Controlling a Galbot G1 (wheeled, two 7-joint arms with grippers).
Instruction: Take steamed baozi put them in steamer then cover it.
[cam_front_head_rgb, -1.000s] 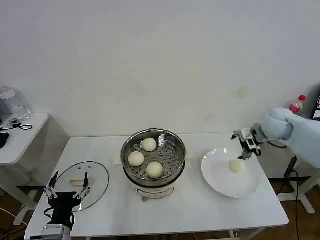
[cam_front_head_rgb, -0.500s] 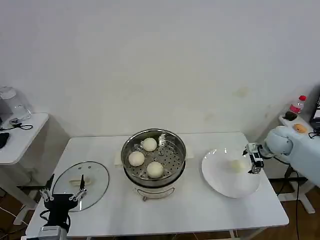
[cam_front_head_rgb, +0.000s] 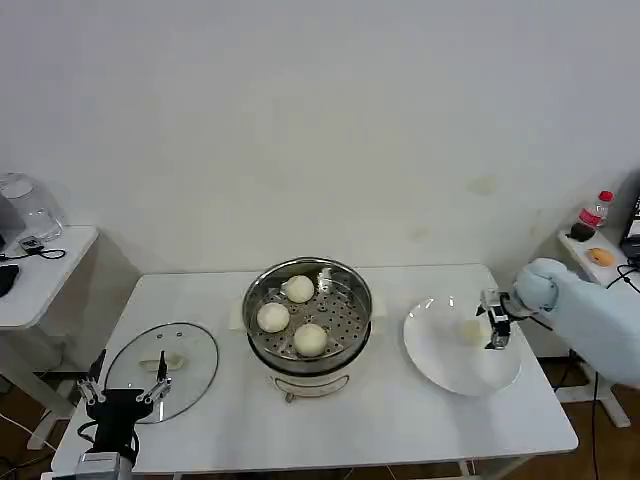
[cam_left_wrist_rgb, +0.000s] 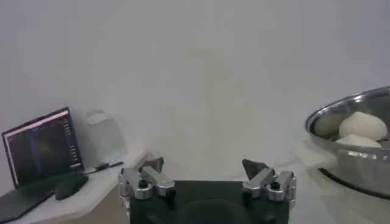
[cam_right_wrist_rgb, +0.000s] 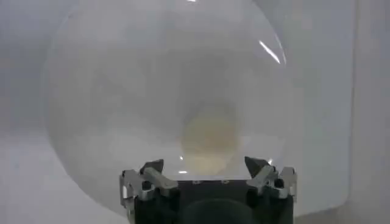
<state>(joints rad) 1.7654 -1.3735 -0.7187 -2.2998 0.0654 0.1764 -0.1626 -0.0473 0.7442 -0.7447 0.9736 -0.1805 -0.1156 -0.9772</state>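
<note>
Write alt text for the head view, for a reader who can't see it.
The right gripper, open, hovers beside the last white-cream steamed bun on a flat white round plate. Three buns sit in the round stainless-steel steamer basket at the table's centre; the glass lid lies left, near the left gripper.

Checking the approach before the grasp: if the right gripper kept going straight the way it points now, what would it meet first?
Most likely the last baozi on the white plate. The open right gripper points straight at it, fingers either side of its line; depth is unclear.
</note>
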